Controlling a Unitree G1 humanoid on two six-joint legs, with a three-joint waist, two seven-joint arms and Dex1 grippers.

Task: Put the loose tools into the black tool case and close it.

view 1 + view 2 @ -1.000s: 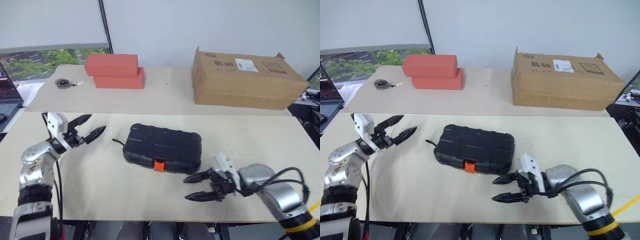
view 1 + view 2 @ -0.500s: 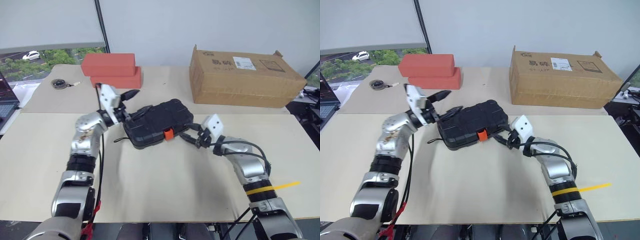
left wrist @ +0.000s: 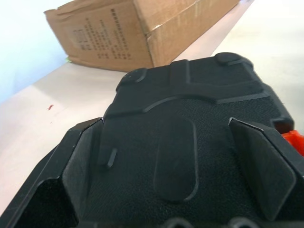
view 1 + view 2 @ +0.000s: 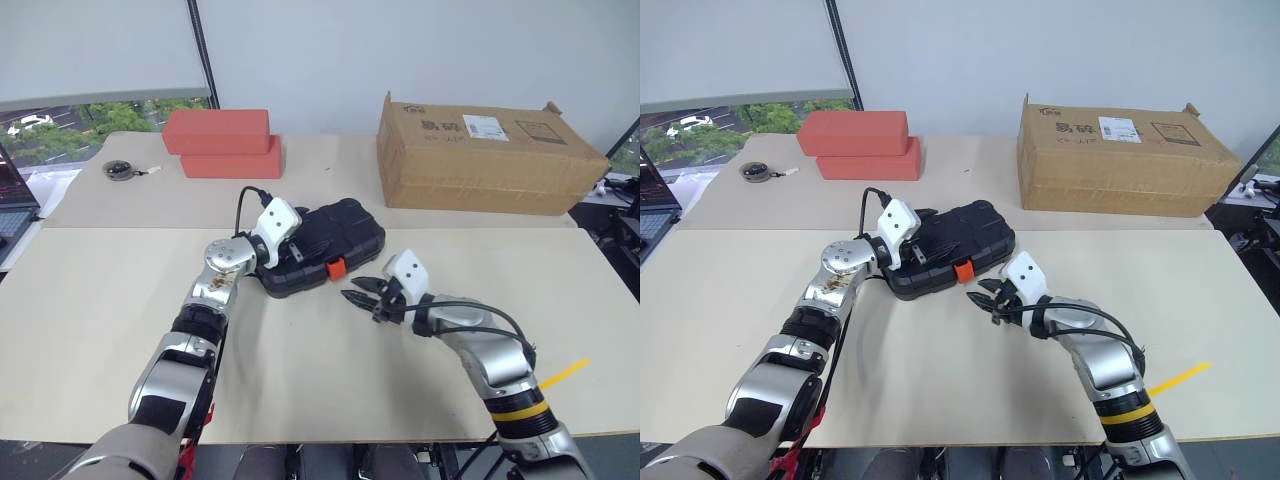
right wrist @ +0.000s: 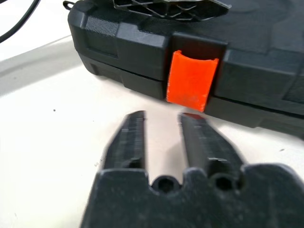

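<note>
We have the black tool case [image 4: 322,248] lying closed on the cream tabletop [image 4: 110,300], lid down, turned at a slant, with its orange latch [image 4: 336,267] on the edge facing us. Our left hand [image 4: 292,236] sits right over the near-left end of the case, fingers [image 3: 263,166] spread wide, one on each side of the ribbed lid, and from the left wrist view we cannot tell whether they actually press on the plastic. Our right hand [image 4: 362,292] hangs just in front of the latch, low over the tabletop; its two black fingers [image 5: 130,142] are drawn close, a narrow gap between them, and they pinch nothing, their tips just short of the orange tab. Behind the case, on the farther tabletop, we see a brown cardboard box [image 4: 485,155] to the right, two red blocks [image 4: 222,142] stacked to the left, and beyond those a dark round disc [image 4: 122,168] with a short cord.
</note>
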